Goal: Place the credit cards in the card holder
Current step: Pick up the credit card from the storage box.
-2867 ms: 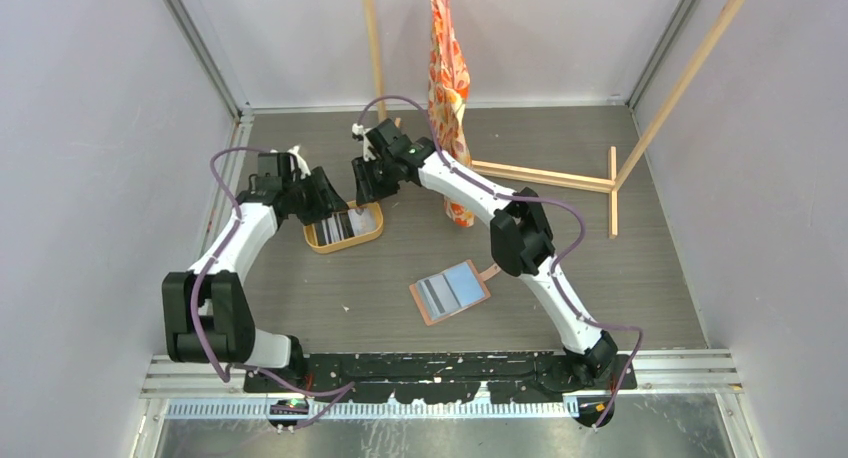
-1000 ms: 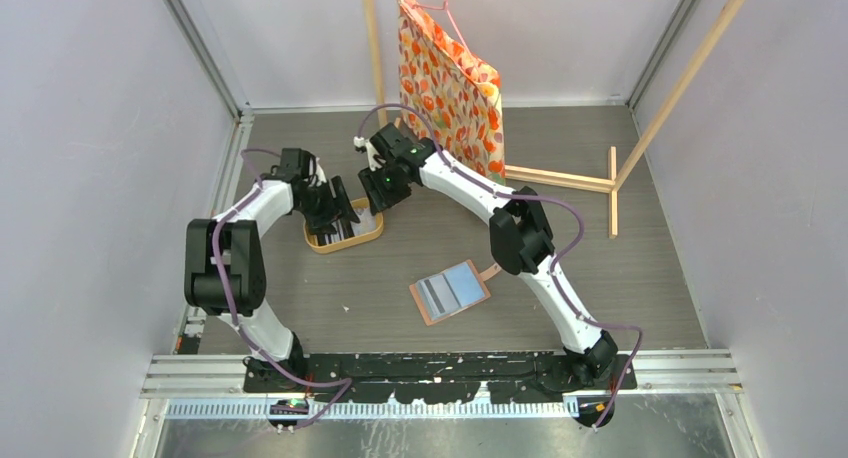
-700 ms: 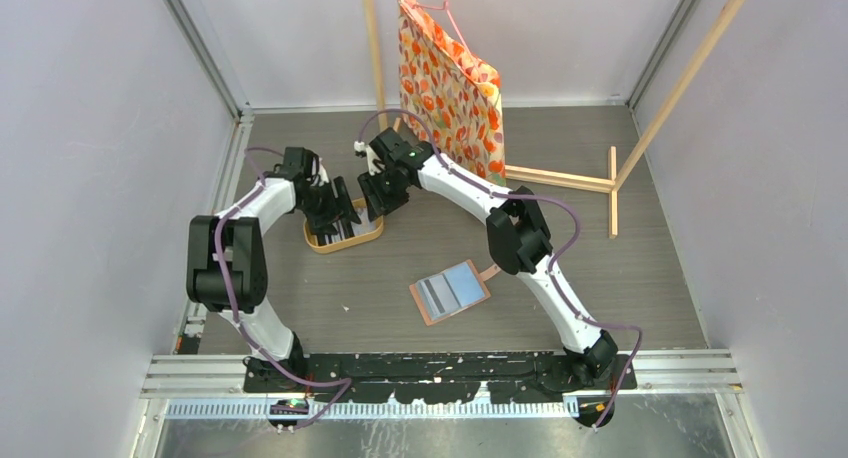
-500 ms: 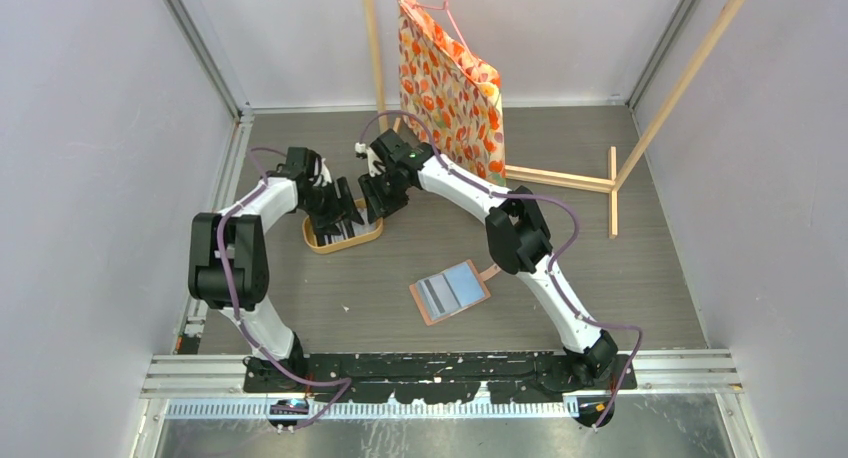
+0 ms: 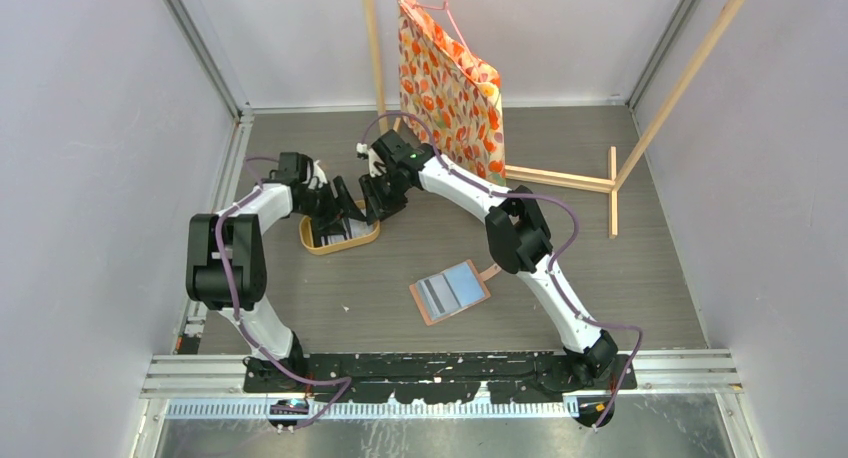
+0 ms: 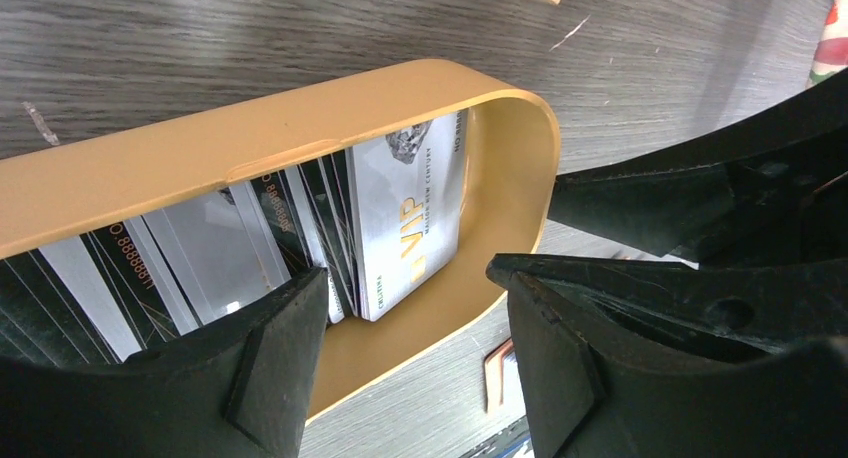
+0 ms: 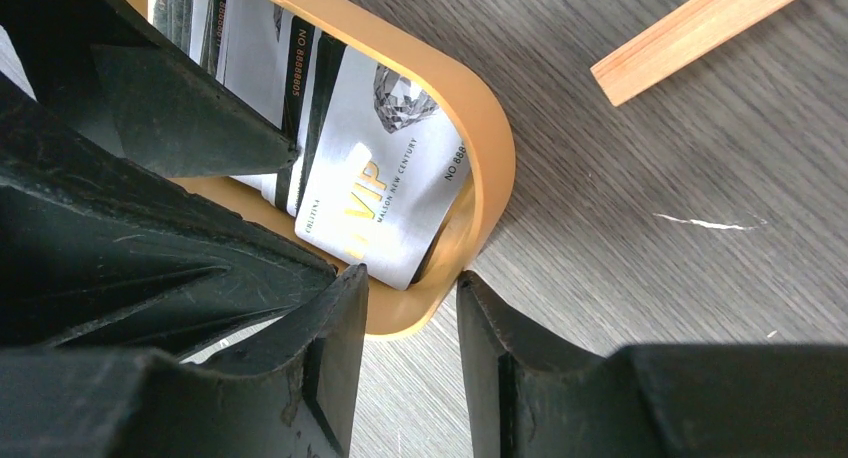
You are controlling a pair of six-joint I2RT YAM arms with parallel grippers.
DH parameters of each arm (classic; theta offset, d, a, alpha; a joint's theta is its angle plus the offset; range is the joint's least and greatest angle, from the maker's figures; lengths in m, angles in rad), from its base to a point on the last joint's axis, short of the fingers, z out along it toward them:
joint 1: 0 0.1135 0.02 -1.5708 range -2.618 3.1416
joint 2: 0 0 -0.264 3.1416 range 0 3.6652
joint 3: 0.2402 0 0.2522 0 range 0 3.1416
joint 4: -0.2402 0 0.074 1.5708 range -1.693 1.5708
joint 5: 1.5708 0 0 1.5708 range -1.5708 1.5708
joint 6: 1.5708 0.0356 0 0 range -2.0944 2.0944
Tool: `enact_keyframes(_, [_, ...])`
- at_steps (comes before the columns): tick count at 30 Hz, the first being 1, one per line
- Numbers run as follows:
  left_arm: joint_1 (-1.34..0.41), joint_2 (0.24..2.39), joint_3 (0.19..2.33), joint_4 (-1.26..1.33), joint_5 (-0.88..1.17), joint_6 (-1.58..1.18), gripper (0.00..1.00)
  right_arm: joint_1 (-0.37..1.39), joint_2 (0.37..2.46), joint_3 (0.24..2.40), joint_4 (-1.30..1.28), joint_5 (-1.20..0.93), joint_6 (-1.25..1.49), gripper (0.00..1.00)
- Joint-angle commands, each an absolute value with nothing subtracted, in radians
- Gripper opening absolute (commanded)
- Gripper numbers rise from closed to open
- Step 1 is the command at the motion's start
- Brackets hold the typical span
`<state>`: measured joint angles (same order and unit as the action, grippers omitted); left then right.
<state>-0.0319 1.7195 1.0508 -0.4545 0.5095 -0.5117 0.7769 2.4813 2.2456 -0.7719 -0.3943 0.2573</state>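
Silver card [image 7: 385,178] beyond right fingers [image 7: 320,378]

Colours around my claws

My left claw [image 6: 405,288] and right claw [image 7: 410,278] are black. The tray [image 6: 300,138] is mustard yellow. The credit cards [image 6: 410,218] are silver-white with gold VIP lettering, or black with fine pale lines. The card holder [image 5: 450,291] is grey-blue inside with a salmon-brown border. The tabletop [image 5: 600,278] is grey wood-grain.
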Motion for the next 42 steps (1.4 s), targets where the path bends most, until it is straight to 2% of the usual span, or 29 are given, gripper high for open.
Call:
enact_keyframes(1, [-0.029, 1.697, 1.045, -0.359, 0.580, -0.545, 0.67, 0.793, 2.472, 2.246, -0.721, -0.486, 0.296, 0.43])
enact_keyframes(8, [-0.017, 1.689, 1.021, -0.325, 0.598, -0.573, 0.67, 0.794, 2.467, 2.239, -0.707, -0.501, 0.311, 0.43])
enact_keyframes(14, [-0.014, 1.604, 1.044, -0.446, 0.383, -0.494, 0.67, 0.789, 2.462, 2.237, -0.707, -0.474, 0.309, 0.43])
enact_keyframes(20, [-0.015, 1.645, 1.077, -0.512, 0.337, -0.486, 0.63, 0.787, 2.463, 2.237, -0.704, -0.471, 0.311, 0.43])
enact_keyframes(28, [-0.040, 1.690, 1.104, -0.558, 0.294, -0.467, 0.63, 0.787, 2.482, 2.243, -0.701, -0.477, 0.321, 0.43])
enact_keyframes(42, [-0.052, 1.766, 1.099, -0.519, 0.436, -0.484, 0.64, 0.789, 2.525, 2.267, -0.706, -0.499, 0.336, 0.41])
